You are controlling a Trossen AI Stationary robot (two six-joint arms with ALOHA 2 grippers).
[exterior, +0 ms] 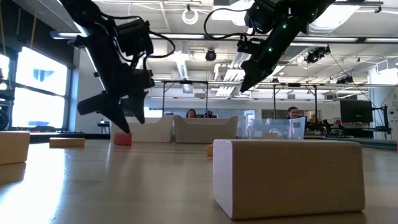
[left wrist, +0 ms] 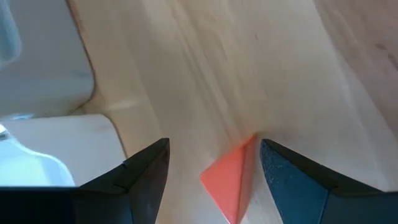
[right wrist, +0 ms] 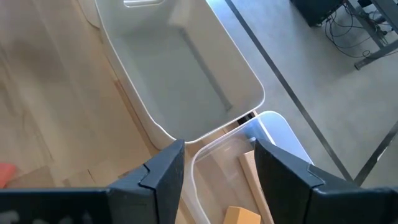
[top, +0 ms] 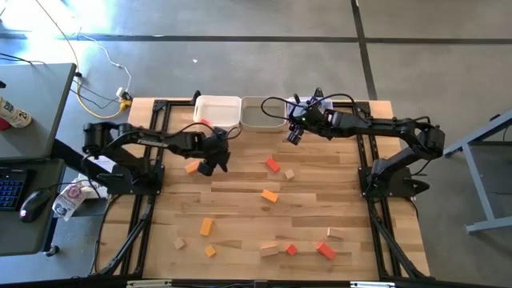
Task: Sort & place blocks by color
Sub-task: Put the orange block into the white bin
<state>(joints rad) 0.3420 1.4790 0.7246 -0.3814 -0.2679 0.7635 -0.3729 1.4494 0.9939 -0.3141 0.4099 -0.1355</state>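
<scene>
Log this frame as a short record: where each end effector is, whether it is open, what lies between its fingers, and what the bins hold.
left end effector: low over the table near the white bin, open, straddling a red block, not yet closed on it
right end effector: above the back bins, open, nothing between its fingers
grey bin: shows no blocks
clear bin: holds an orange-yellow block
loose blocks: many remain scattered across the table
</scene>
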